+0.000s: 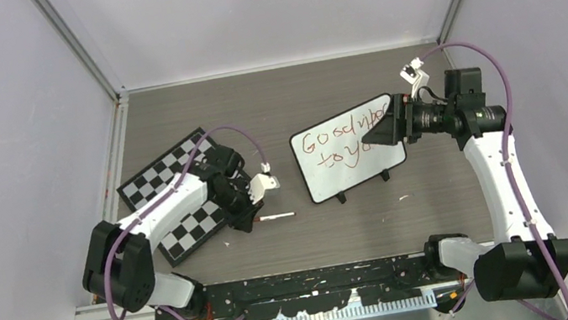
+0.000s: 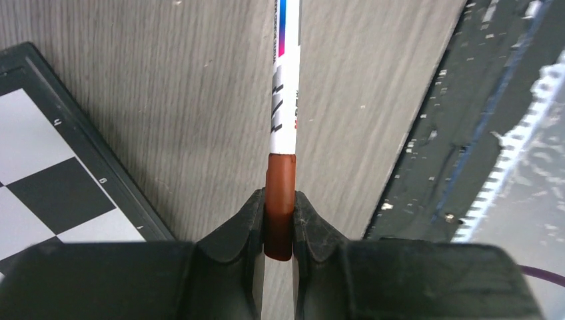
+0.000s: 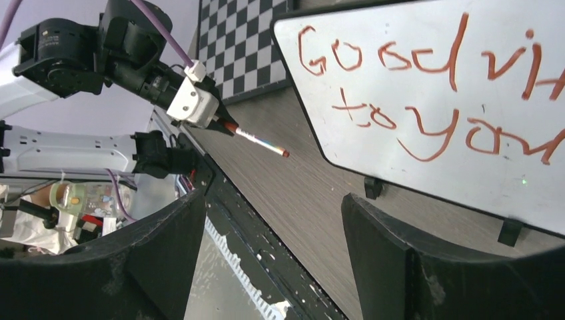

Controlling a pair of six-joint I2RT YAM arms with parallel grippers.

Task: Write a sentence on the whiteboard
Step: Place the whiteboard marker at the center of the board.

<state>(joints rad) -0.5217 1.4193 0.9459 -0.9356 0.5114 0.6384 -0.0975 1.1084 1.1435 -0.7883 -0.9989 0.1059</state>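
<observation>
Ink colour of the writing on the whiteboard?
The writing is red-brown, on the white whiteboard. It shows best in the right wrist view.

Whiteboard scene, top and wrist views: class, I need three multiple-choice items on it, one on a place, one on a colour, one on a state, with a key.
1. In the top view, where does the flat black-and-white checkerboard lie from the small black-framed white whiteboard?
A left of it
B right of it
C on top of it

2. What colour is the handwritten sentence?
A blue
B red-brown
C green

3. How do the jaws of the left gripper stand?
A wide open
B shut on the whiteboard
C shut on the thin white-barrelled marker

Key:
1 A, it sits towards the picture's left side.
2 B, the strokes look red-brown.
3 C, the jaws pinch the marker's brown end.
</observation>
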